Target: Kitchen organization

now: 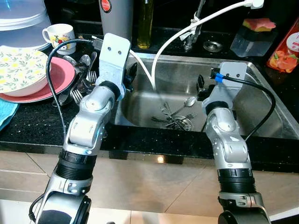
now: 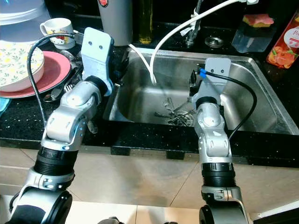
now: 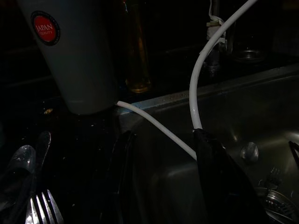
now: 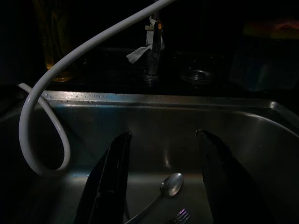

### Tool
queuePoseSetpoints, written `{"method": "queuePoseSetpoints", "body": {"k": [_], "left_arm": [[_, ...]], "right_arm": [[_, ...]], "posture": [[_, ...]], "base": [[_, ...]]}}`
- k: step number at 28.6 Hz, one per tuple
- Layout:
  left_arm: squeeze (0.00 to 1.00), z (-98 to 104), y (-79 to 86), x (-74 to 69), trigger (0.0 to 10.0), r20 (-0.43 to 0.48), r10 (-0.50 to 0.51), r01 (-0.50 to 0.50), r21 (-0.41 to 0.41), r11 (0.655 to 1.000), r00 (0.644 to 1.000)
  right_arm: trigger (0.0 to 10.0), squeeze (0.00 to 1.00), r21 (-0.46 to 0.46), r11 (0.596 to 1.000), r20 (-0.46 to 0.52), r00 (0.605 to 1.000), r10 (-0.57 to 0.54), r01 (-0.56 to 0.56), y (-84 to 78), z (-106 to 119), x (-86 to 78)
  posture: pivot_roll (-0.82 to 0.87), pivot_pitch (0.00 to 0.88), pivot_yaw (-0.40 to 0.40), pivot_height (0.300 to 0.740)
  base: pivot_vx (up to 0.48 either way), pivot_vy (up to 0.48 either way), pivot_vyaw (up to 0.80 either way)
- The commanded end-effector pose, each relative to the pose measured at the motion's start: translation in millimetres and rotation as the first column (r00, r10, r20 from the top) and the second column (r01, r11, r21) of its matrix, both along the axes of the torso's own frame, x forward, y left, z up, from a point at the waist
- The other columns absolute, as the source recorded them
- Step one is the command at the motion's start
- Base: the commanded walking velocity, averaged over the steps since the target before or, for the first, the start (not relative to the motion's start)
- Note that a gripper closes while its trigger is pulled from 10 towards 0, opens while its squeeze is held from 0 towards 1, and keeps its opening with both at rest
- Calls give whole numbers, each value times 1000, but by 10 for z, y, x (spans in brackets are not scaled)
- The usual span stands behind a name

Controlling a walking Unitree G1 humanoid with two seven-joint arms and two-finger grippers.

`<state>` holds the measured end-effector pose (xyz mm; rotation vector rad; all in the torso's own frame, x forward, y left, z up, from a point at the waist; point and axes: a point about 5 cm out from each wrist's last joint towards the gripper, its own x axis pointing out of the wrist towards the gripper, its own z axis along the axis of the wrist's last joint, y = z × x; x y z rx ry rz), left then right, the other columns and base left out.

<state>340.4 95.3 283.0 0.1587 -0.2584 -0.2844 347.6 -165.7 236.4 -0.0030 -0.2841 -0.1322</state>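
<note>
Nearest us, the black countertop edge [image 1: 154, 142] runs across the front, both silver arms reaching over it.

Right gripper [image 4: 163, 186]: we find it above the steel sink [image 1: 261, 105], fingers spread wide, nothing between them. In its wrist view a spoon [image 4: 164, 191] lies in the gap below, bowl toward the sink's back wall, handle running back toward the gripper and cut off at the picture edge; a fork's tines [image 4: 180, 216] are just beside it, barely lit.

Left gripper [image 3: 163, 186]: held at the sink's left rim, fingers apart, holding nothing. A white hose [image 1: 161, 51] passes by one finger.

Sink floor: a tangle of forks [image 1: 170, 119] over the drain, tines pointing several ways; we cannot count them. One spoon [image 1: 184, 103] lies on top, bowl up toward the right, long axis diagonal.

Counter left of sink: loose cutlery [image 1: 81, 77], partly hidden by the left arm; pink plate [image 1: 60, 77] carrying a patterned bowl [image 1: 21, 70].

Farther back: printed mug [image 1: 58, 35], grey canister [image 1: 116, 16], oil bottle [image 1: 145, 23], tap [image 1: 194, 28], sponge [image 1: 258, 23] in a clear container.
</note>
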Motion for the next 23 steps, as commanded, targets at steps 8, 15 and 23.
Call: {"method": "queuePoseSetpoints", "body": {"k": [8,15,23], "left_arm": [[0,-4,-43,-24,10000,-4,-17,17,0,1000,1000],[0,1,-65,-35,10000,-7,-26,26,2,1000,1000],[0,-3,-65,-41,10000,-10,-27,28,9,1000,1000]], "right_arm": [[10000,0,13,1000,5,1000,-2,2,-15,-1,4],[10000,0,16,1000,3,1000,-4,4,-15,-12,-7],[10000,0,20,1000,2,1000,-2,2,-5,-19,-11]], "posture": [[266,88,-37,740],[266,91,-37,740],[275,96,-37,740]], "base": [[0,0,0],[0,0,0],[0,0,0]]}}
